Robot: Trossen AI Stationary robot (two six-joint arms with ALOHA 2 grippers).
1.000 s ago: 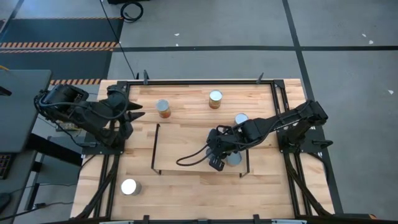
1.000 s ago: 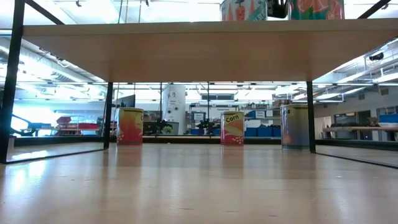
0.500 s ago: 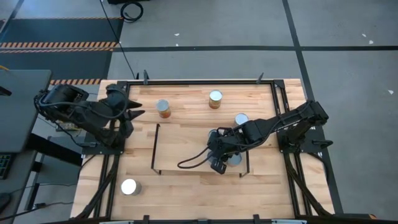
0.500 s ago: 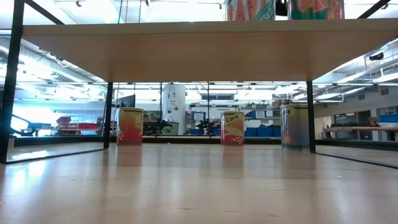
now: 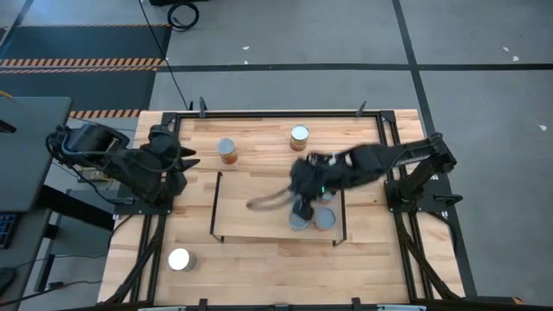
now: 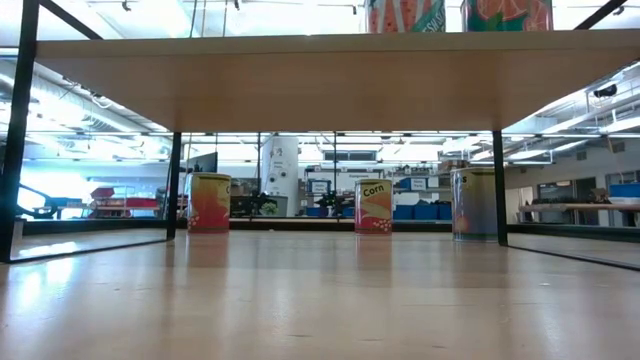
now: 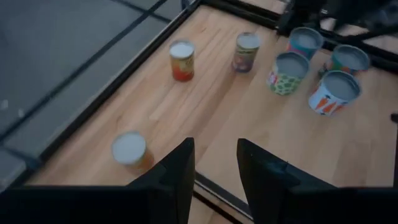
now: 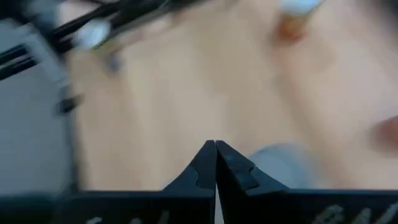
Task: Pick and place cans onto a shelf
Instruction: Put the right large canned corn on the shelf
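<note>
Since the earlier frame my right gripper [image 8: 216, 152] had gone away from the right end of the shelf [image 5: 251, 207], toward 12 o'clock. The first can [image 5: 298, 222], which I covered before, stood now uncovered on the board. In the low view my dark fingers were gone from between the two cans on top of the shelf.

My two fingers were pressed together, the tips meeting, and nothing was between them. I hung over the right half of the shelf, much blurred in the high view.

At 6 o'clock from me stood the first can, upright with the silvery lid up. Just beside it, at 3 o'clock, stood the second can [image 5: 326, 220]. I could not tell if the two were touching.

Farther off, on the table [image 5: 259, 259] beyond the shelf, the pale-lid can [image 5: 299, 136] stood at 12 o'clock from me. The orange-sided can [image 5: 227, 150] stood at 10 o'clock. The lone can [image 5: 179, 259] stood well apart at 8 o'clock, near the table's corner.

My left gripper [image 7: 214, 149] waited at 9 o'clock by the table's edge, its fingers apart and empty.
</note>
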